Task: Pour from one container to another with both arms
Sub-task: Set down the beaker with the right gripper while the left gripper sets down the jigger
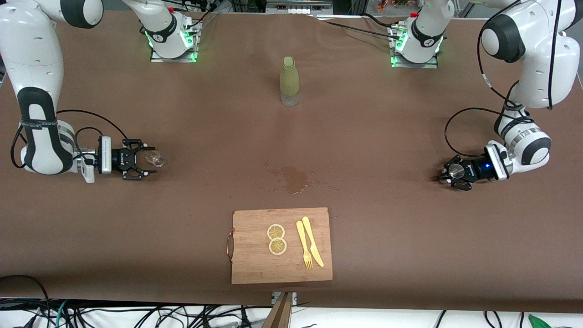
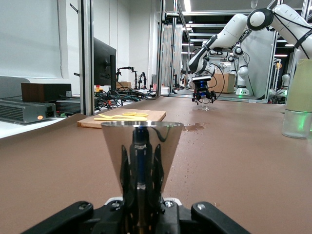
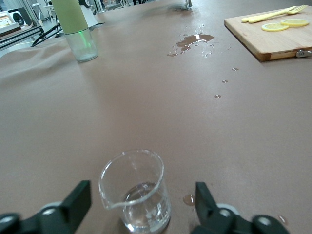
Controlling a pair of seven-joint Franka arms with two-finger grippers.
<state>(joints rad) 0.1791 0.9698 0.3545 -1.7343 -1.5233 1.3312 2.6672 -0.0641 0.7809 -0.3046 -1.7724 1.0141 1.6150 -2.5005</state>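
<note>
- The glass (image 3: 136, 195) stands on the table, toward the right arm's end, with a little water in it.
- The right gripper (image 3: 141, 207) has its fingers (image 3: 78, 197) spread wide, one on each side of the glass. They do not touch it.
- The left gripper (image 2: 141, 161) is low at the left arm's end of the table, well apart from the glass. It pinches a shiny metal cup (image 2: 141, 146) that stands upright.
- My guess: the pouring looks done and the glass is set down. Next, the right arm should back away without knocking the glass.
- A puddle (image 1: 294, 177) lies on the table (image 1: 410, 250) between the two grippers, so some water was spilled.
- A green bottle (image 1: 289, 82) stands farther from the front camera than the puddle.
- A board (image 1: 259, 269) with lemon slices (image 1: 276, 239), a fork (image 1: 304, 246) and a knife (image 1: 313, 241) lies nearer than the puddle.
- Nothing stands close to the glass.
</note>
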